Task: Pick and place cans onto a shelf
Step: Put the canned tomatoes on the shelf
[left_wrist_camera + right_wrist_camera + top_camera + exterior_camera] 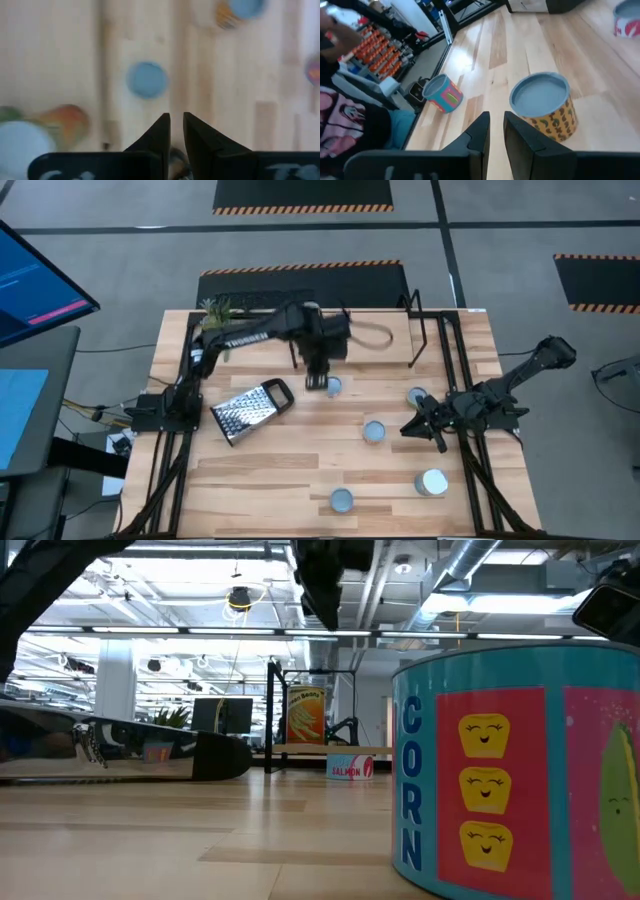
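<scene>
Several cans with silvery-blue tops stand loose on the wooden table: one at mid-table, two toward the right, two near the front. My left gripper hangs shut and empty above the table, just left of the mid-table can; its wrist view shows a blue can top ahead. My right gripper is part open and empty, close to a yellow-labelled can. The shelf shows far off in the low view, an orange can on it.
A metal grater lies left of centre. A teal can stands upright near the table's edge. A corn can stands close to the low camera, and a salmon can stands by the shelf. A person is beyond the table.
</scene>
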You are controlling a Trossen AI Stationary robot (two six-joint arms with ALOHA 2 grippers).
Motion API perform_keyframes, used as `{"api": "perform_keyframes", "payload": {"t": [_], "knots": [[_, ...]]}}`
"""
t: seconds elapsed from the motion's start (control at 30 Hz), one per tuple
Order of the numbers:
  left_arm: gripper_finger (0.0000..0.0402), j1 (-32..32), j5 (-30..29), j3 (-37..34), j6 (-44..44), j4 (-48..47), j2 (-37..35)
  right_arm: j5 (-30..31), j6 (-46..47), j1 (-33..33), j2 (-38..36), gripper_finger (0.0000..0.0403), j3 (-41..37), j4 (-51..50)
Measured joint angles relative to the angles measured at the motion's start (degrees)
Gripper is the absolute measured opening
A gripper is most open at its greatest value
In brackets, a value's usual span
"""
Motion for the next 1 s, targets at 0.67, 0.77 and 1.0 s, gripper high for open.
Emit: {"api": "perform_keyframes", "payload": {"t": [0.67,0.77,1.0], "knots": [[0.0039,-24.23,-4.72,-18.08,-2.18,-0.81,-0.09,0.57,2.62,-0.02,0.02,0.0082,-0.01,5.76],[0.0038,-25.67,-4.70,-26.67,-4.11,1.14,-0.42,0.59,2.62,-0.02,0.02,0.0082,0.01,5.77],[0.0038,-27.16,-4.67,-47.92,-10.10,10.75,-9.03,1.38,2.61,-0.02,0.02,0.0082,0.01,5.75]]}}
